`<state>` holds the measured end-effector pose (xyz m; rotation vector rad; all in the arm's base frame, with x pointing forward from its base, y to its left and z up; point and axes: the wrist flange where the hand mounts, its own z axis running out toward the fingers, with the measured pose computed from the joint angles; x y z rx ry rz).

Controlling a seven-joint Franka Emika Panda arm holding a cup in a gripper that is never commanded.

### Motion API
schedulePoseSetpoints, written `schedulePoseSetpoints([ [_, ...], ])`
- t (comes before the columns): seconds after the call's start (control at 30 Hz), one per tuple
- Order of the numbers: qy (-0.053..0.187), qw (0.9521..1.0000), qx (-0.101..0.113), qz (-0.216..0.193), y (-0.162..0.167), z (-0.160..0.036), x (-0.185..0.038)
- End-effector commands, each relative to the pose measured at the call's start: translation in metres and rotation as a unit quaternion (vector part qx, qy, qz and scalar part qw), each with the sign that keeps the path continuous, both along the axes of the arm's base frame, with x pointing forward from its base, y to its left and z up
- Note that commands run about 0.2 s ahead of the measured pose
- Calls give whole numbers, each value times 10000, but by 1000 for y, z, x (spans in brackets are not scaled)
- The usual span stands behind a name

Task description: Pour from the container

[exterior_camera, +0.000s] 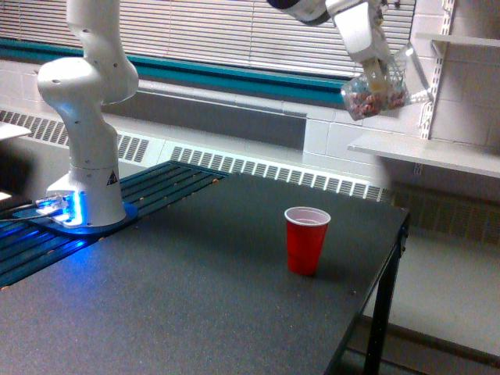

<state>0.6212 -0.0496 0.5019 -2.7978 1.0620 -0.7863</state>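
Tool [378,72] gripping one container [376,92]; one red cup [306,240] below.

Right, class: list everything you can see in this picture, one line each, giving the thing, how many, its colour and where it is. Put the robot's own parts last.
container: one, clear with pinkish-brown bits inside, held tilted high above the table, toward the exterior view's right.
red cup: one, red, upright on the table, open top.
table: one, dark speckled top.
shelves: white, on the wall at the exterior view's right.
window blinds: pale, along the back wall.
robot base: one, white, blue light at its foot, exterior view's left.
gripper: one, white, closed on the container.
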Motion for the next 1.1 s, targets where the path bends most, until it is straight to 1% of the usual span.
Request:
schedulePoseSetpoints([
  [0.03,41,10000,20,45,29,-21,-8],
  [0.1,44,9999,56,84,39,-30,-12],
  [0.23,171,9996,101,216,55,-47,-21],
  [0.37,308,9990,39,320,66,-61,-32],
  [0.63,562,9972,-151,464,78,-88,-55],
  [0.83,719,9959,-118,526,87,-107,-75],
  [1.0,862,9948,-142,515,86,-123,-93],
  [1.1,917,9943,-72,532,89,-131,-103],
])
